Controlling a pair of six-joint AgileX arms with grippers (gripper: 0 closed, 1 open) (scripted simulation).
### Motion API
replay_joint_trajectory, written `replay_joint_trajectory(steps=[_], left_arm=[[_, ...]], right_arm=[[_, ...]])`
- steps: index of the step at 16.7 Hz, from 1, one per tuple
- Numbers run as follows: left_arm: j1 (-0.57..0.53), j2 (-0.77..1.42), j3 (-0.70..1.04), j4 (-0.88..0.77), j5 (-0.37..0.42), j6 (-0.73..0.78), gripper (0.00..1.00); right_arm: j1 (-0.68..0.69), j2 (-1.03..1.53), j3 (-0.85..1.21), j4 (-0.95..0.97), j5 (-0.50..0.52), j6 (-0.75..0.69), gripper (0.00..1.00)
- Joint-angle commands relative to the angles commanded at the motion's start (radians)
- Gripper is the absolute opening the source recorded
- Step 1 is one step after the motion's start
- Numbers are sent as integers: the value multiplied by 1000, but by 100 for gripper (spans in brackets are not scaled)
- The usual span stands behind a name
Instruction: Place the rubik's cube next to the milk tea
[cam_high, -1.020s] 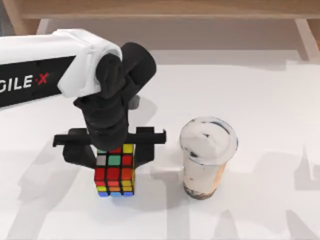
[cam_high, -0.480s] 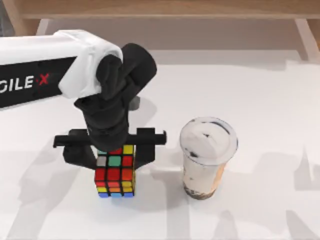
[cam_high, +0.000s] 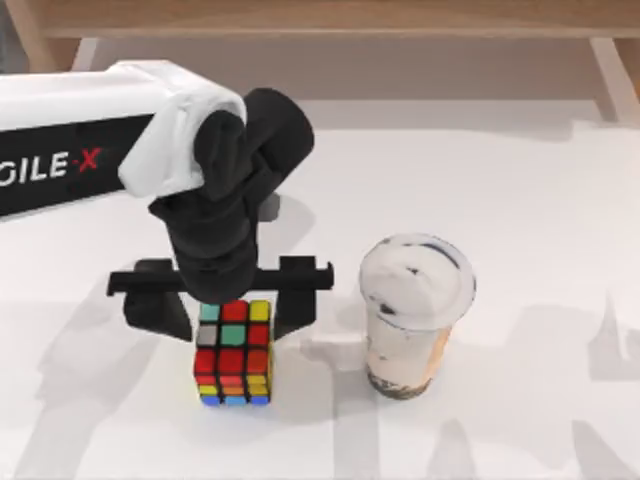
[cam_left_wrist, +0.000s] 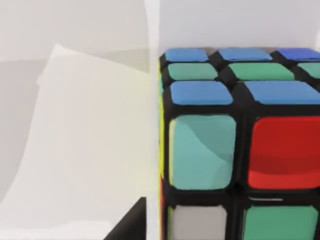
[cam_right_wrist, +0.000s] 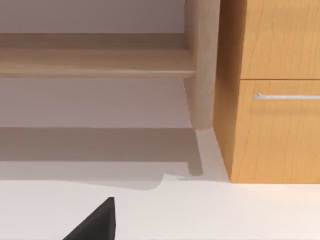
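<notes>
Small 3x3 rubik's cube (cam_high: 233, 352) with black edges and mixed red, yellow, green, blue and orange stickers, resting on white desk (cam_high: 520, 180), left of centre in top view. Just to its right, apart and not touching: milk tea (cam_high: 412, 312), tall clear plastic cup with round whitish sealed lid, beige-orange drink, dark pearls at base. Cube shorter than cup. Directly over cube's far edge: black left gripper (cam_high: 232, 312) on white AgileX arm, fingers spread wide to either side of cube, released, no contact seen. Left wrist view close on cube (cam_left_wrist: 240, 145), blue, teal, red and green stickers. Right wrist view facing wooden cabinet (cam_right_wrist: 272, 90) with metal handle.
</notes>
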Motion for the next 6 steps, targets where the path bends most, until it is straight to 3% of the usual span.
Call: replay_joint_trajectory(steps=[6], left_arm=[[0, 0, 0, 0, 0, 0, 100]], right_arm=[[0, 0, 0, 0, 0, 0, 100]])
